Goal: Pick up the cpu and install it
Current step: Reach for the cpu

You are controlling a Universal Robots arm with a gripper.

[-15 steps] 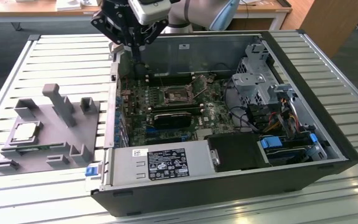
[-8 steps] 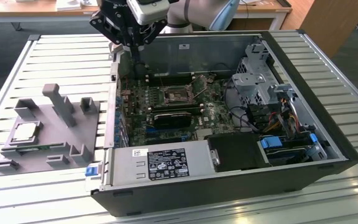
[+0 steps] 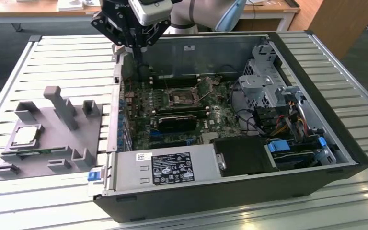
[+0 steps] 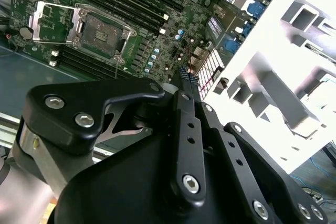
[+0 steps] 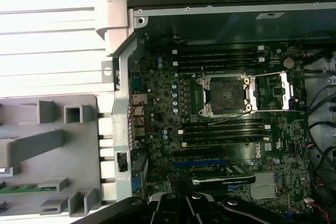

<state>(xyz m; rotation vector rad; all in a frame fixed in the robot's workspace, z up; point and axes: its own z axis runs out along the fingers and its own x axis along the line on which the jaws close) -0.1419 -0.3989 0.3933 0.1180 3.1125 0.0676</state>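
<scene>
Item: cpu (image 3: 27,135), lying flat on the grey holder (image 3: 75,143) at the exterior view's left, outside the computer case (image 3: 235,191). I judge it light, rigid, slick-topped and fragile underneath; I'd grip it by opposite edges. Gripper (image 3: 136,48): drawn together, empty.

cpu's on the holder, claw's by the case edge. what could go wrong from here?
1. The claw hangs near the case wall; a low sweep toward the cpu could clip that wall or the posts of the holder.
2. The cpu lies flat and shiny; a grasp may slip or tilt it.
3. The socket lies open; a skewed drop could damage it.
</scene>
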